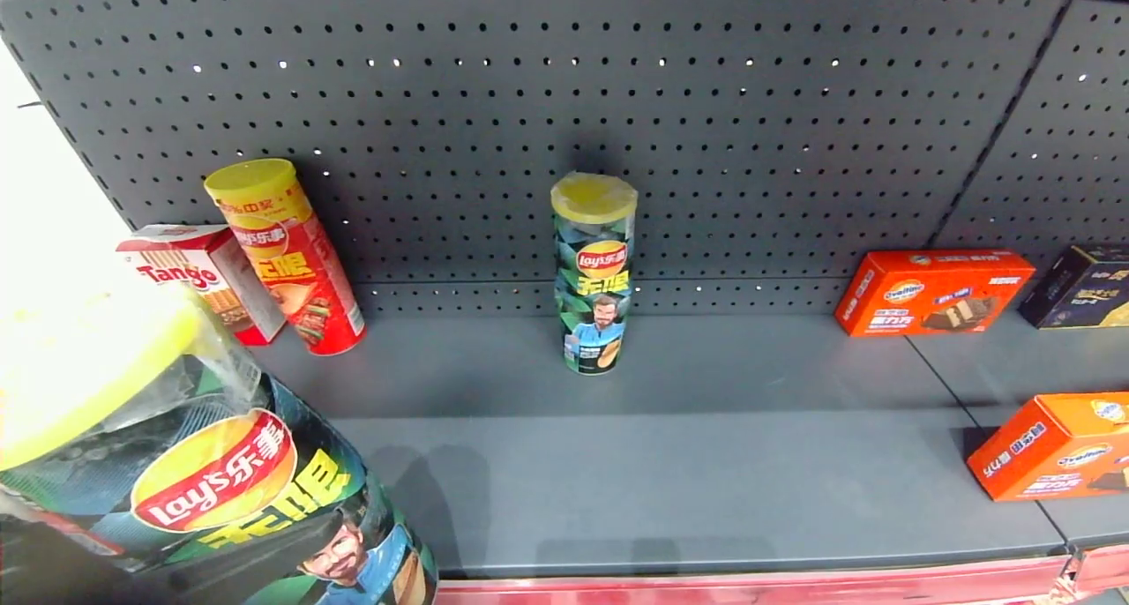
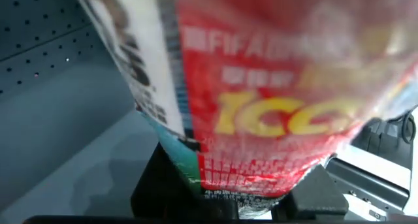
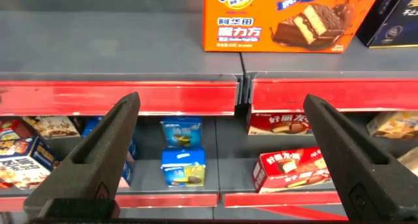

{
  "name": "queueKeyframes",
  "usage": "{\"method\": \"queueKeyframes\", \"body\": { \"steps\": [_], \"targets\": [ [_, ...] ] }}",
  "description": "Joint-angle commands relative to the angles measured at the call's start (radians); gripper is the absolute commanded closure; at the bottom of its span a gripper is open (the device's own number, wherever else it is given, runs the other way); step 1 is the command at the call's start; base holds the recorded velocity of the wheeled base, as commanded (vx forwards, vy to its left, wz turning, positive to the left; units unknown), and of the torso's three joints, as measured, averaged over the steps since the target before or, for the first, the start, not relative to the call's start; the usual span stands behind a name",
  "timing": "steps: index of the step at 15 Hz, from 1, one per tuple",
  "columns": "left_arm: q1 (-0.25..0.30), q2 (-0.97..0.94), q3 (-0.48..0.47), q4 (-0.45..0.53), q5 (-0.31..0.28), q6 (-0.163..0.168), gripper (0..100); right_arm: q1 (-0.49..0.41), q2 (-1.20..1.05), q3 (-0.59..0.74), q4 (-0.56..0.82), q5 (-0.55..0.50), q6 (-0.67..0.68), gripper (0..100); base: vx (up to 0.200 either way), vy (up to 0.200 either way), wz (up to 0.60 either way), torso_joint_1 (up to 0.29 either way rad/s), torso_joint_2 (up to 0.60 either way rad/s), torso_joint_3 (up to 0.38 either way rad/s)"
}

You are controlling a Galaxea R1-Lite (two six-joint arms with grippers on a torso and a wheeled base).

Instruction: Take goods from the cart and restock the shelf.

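Left gripper (image 2: 238, 201) apparently clamps the chips can (image 1: 176, 464), near the front-left corner of the shelf (image 1: 706, 473). Right gripper (image 3: 225, 165) gapes wide, empty. Likely light, stiff, slick-wrapped: hold mid-body, 2 fingers opposed.

Right pincer (image 3: 222, 100): 2 matte black wedge fingers (image 3: 98, 159) (faintly grainy surface).

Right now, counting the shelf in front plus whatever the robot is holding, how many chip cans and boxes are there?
Chip cans: 3 (red can, green can, held green can)
Boxes: 4 (white-and-red box, back orange box, front orange box, dark box)
Total: 7
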State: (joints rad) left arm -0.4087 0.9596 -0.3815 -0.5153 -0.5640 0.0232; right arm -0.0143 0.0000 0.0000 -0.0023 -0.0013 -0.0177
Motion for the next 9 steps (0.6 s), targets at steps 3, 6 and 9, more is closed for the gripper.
{"method": "queueKeyframes", "body": {
  "steps": [3, 6, 9],
  "targets": [
    [0.001, -0.001, 0.009, 0.0, 0.003, 0.0, 100, 0.0, 0.002, 0.0, -0.001, -0.003, 0.002, 0, 0.0, 0.0, 0.4, 0.0, 0.0, 0.0],
    [0.001, -0.002, 0.01, 0.0, 0.003, 0.0, 100, 0.0, 0.002, 0.0, -0.001, -0.003, 0.002, 0, 0.0, 0.0, 0.0, 0.0, 0.0, 0.0],
    [0.001, -0.002, 0.009, 0.0, 0.004, 0.0, 100, 0.0, 0.0, 0.0, -0.001, -0.002, 0.004, 0, 0.0, 0.0, 0.0, 0.0, 0.0, 0.0]
  ]
}}
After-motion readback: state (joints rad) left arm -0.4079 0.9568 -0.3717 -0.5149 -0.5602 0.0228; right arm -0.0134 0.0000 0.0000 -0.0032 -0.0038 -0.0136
